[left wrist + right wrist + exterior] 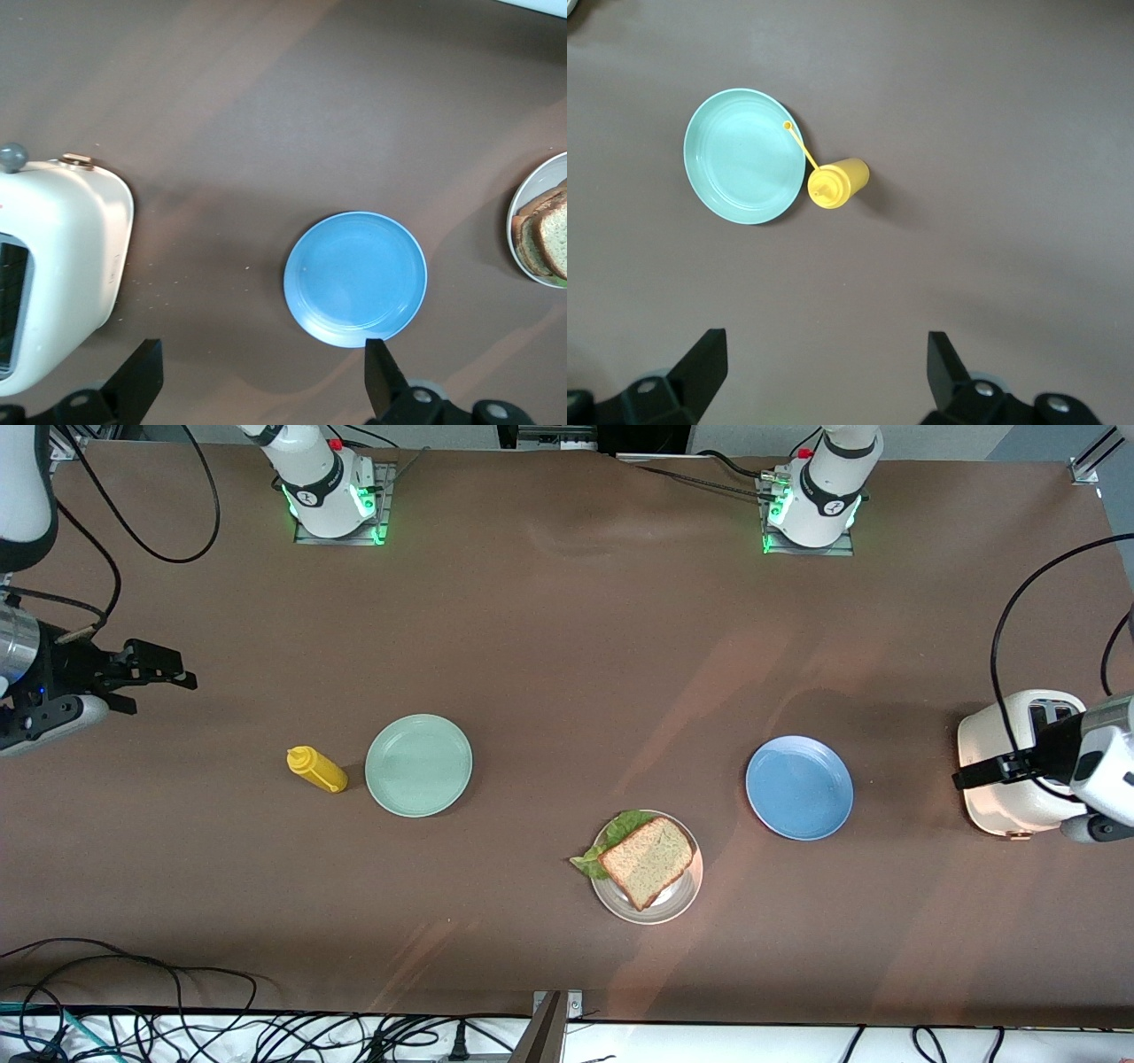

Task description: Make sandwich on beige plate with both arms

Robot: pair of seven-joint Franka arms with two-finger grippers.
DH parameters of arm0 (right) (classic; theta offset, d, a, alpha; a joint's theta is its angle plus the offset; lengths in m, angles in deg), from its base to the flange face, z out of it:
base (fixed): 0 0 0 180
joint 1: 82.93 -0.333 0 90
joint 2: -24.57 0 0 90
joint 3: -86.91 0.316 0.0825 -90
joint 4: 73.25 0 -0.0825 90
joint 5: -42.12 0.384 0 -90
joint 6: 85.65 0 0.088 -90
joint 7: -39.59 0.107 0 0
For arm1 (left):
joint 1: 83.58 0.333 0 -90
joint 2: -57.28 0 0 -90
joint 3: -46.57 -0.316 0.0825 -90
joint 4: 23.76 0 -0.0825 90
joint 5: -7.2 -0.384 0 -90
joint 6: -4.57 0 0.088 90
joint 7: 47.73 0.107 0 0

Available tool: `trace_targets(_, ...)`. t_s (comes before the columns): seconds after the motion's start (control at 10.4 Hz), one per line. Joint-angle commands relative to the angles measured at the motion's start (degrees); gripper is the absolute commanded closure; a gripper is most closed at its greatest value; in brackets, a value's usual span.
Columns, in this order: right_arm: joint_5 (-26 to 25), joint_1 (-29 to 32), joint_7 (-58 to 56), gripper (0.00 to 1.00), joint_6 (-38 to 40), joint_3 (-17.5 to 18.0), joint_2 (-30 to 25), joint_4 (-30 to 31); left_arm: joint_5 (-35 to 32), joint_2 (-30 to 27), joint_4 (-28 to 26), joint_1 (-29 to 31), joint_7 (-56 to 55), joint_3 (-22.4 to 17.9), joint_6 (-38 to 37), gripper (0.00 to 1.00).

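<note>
The sandwich point(647, 859) sits assembled on the beige plate point(687, 895), close to the tabletop's point(567, 646) camera-side edge and about midway along it: a top slice of brown bread, another slice under it by the left wrist view, lettuce point(611, 837) frilling out over the rim. Looks finished to me.

Both arms are out wide now. The left tool point(261, 381) hangs over the toaster point(1010, 766) at its end of the tabletop, fingers spread wide, nothing in them. The right tool point(173, 675) hovers over its own end, jaws just as wide apart, also empty.

The blue plate point(799, 786) and the mint-green plate point(418, 764) are bare; the mustard bottle point(316, 769) lies just beside the green one.

If anything remains, it's parking cleanly: keep both tools high, stay away from the plate, and don't clip that toaster. One nudge could slide the top slice off.
</note>
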Motion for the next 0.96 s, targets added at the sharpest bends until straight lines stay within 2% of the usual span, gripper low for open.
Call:
trace_targets(0.0, -3.45, -2.80, 7.19, 0.00, 0.29, -0.67, -4.42, 2.48, -1.13, -2.05, 0.14, 0.62, 1.78, 0.43, -2.40, 0.00)
trace_targets(0.19, -4.33, -3.07, 7.38, 0.00, 0.20, -1.19, -4.78, 2.48, -0.69, -1.96, 2.25, 0.88, 3.27, 0.43, -4.51, 0.00)
trace_targets(0.29, -4.34, -3.07, 6.60, 0.00, 0.20, -2.85, -4.78, 2.39, -0.60, -2.05, 2.35, 0.97, 3.80, 0.43, -5.13, 0.00)
trace_targets(0.48, -4.34, -2.98, 5.54, 0.00, 0.29, -3.65, -4.69, 2.30, -0.43, -2.05, 2.35, 0.10, 3.80, -0.09, -5.58, 0.00)
trace_targets(0.57, -4.34, -2.89, 5.63, 0.00, 0.29, -3.57, -4.51, 1.95, -0.25, -2.05, 2.35, -1.91, 3.89, -2.18, -5.58, 0.00)
trace_targets(0.67, -4.42, -2.80, 5.97, 0.00, 1.08, -3.57, -4.34, 1.25, -0.16, -2.05, 2.53, -5.67, 4.41, -6.29, -6.10, 0.00)
trace_targets(0.77, -5.73, -2.80, 6.24, 0.00, 1.61, -3.48, -4.34, 1.25, 1.06, -2.31, 4.27, -10.06, 5.64, -11.38, -6.89, 0.00)
trace_targets(0.86, -6.52, -2.80, 6.76, 0.00, 1.61, -3.57, -4.34, 1.16, 5.16, -2.40, 4.98, -14.45, 6.78, -17.87, -7.16, 0.00)
